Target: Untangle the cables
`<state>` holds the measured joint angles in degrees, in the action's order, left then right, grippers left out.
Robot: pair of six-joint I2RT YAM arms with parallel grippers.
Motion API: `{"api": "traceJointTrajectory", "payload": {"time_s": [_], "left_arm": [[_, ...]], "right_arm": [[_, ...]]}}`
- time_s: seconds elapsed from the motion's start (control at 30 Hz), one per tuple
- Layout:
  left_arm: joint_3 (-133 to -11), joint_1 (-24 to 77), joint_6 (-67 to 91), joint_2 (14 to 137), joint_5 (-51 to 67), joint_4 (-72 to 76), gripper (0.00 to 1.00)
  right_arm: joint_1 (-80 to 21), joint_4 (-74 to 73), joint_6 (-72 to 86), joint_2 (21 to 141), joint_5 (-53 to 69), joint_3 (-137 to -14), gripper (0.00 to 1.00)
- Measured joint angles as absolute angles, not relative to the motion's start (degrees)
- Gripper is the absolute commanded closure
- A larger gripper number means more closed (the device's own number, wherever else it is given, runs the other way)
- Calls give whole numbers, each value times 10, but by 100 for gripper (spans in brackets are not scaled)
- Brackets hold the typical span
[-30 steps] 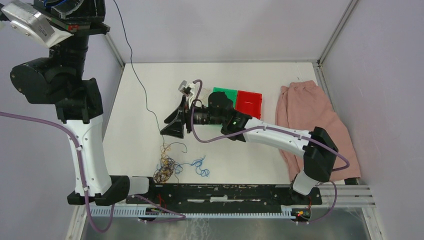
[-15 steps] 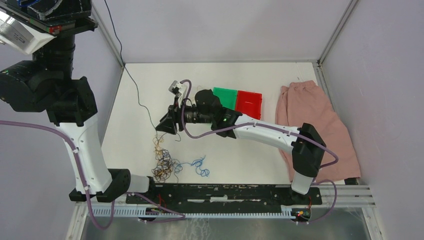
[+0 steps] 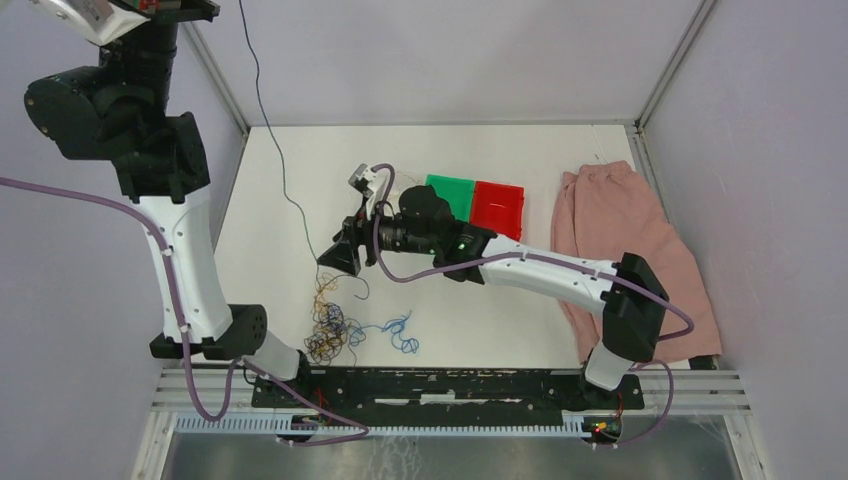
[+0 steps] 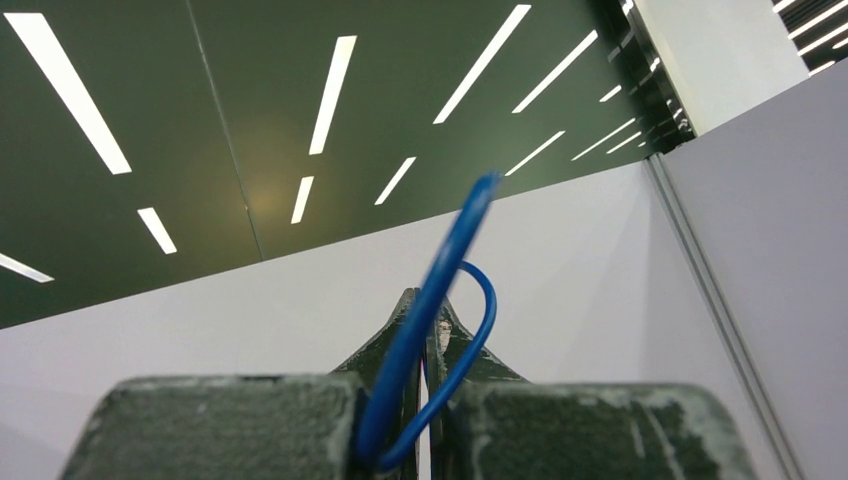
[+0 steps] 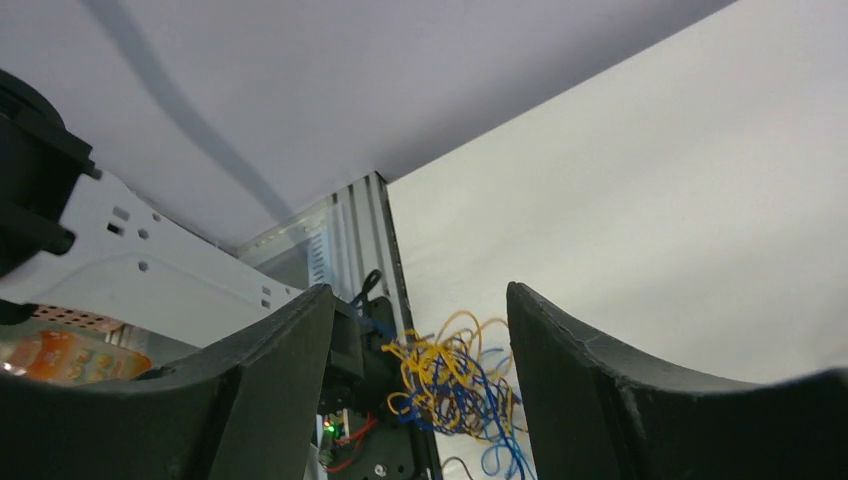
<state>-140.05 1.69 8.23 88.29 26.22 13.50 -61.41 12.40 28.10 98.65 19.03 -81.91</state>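
The cables lie as a tangle (image 3: 330,335) of blue, brown and yellow strands near the table's front edge, with a loose blue strand (image 3: 400,332) to its right. My left arm is raised high and its gripper is above the top view's frame. In the left wrist view the left gripper (image 4: 425,305) is shut on a blue cable (image 4: 445,270) that loops past its tips. A long thin strand (image 3: 283,180) runs from the top edge down toward the tangle. My right gripper (image 3: 340,258) is open just behind the tangle. The tangle also shows in the right wrist view (image 5: 455,385), between the open fingers (image 5: 270,380).
A green tray (image 3: 450,190) and a red tray (image 3: 497,205) sit side by side behind the right arm. A pink cloth (image 3: 620,240) lies at the right. Enclosure walls stand on three sides. The black arm rail (image 3: 440,385) runs along the front.
My left arm has stayed raised, holding the long strand up from the tangle. The right gripper has barely moved, staying open.
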Motion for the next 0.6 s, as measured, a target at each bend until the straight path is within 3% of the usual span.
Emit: {"api": "traceJointTrajectory", "payload": {"time_s": [0.4, 0.6], "left_arm": [[-1424, 44, 29, 934, 262, 143, 94], [-1428, 53, 20, 934, 263, 157, 94]], "right_arm": [[-610, 102, 252, 936, 159, -785, 24], [-609, 48, 237, 1014, 145, -881, 37]]}}
